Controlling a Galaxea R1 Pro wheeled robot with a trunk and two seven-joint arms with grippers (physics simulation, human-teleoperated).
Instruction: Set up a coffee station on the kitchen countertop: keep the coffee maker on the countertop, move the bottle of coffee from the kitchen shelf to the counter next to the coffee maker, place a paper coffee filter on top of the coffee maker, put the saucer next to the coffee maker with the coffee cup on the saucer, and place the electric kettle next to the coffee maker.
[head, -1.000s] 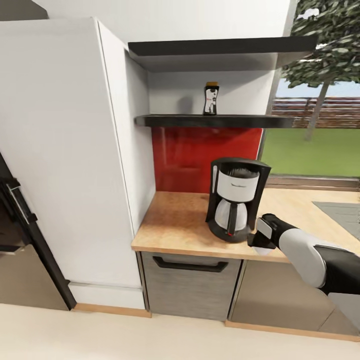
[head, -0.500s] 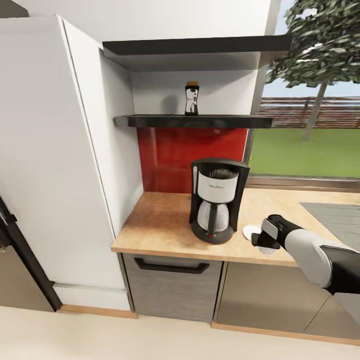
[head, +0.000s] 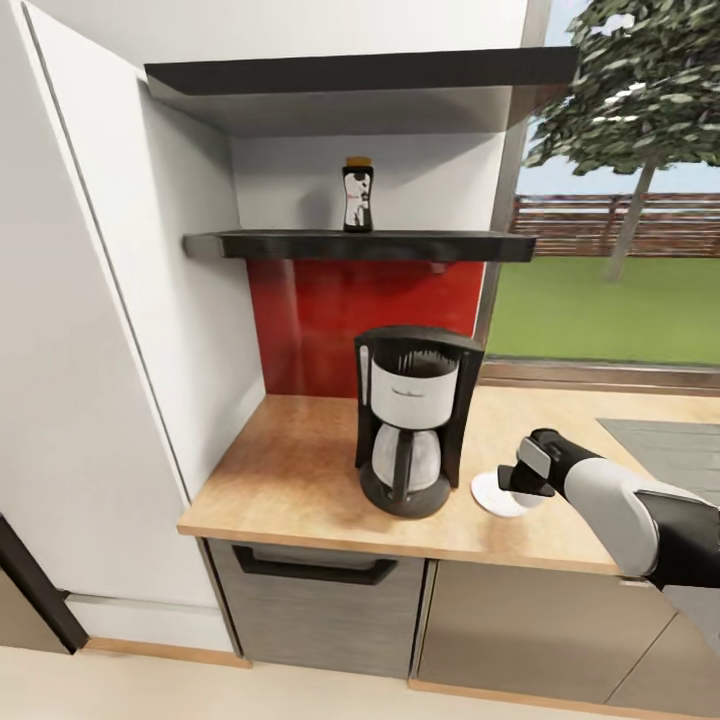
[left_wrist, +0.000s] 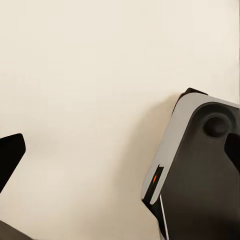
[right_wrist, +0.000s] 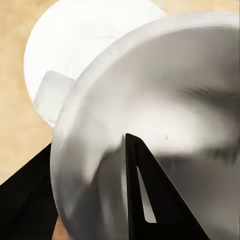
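The black-and-silver coffee maker (head: 410, 420) stands on the wooden countertop (head: 290, 470). On the black shelf (head: 360, 244) above it stands the dark bottle of coffee (head: 357, 195). A white saucer (head: 493, 493) lies on the counter just right of the coffee maker. My right gripper (head: 522, 480) hovers over the saucer's right edge. In the right wrist view it is shut on the rim of the white coffee cup (right_wrist: 165, 100), one finger inside and one outside, with the saucer (right_wrist: 85, 50) below. My left gripper (left_wrist: 120, 155) hangs open over the pale floor.
A tall white cabinet (head: 90, 330) bounds the counter's left end. A grey inset panel (head: 665, 440) lies in the counter at the right, under the window (head: 610, 290). A grey drawer (head: 315, 600) sits below the counter. My own base (left_wrist: 200, 170) is under the left gripper.
The camera has moved, shifting the whole picture left and down. My right gripper with the cup has drawn slightly away from the coffee maker, and the saucer has come into sight beneath it.
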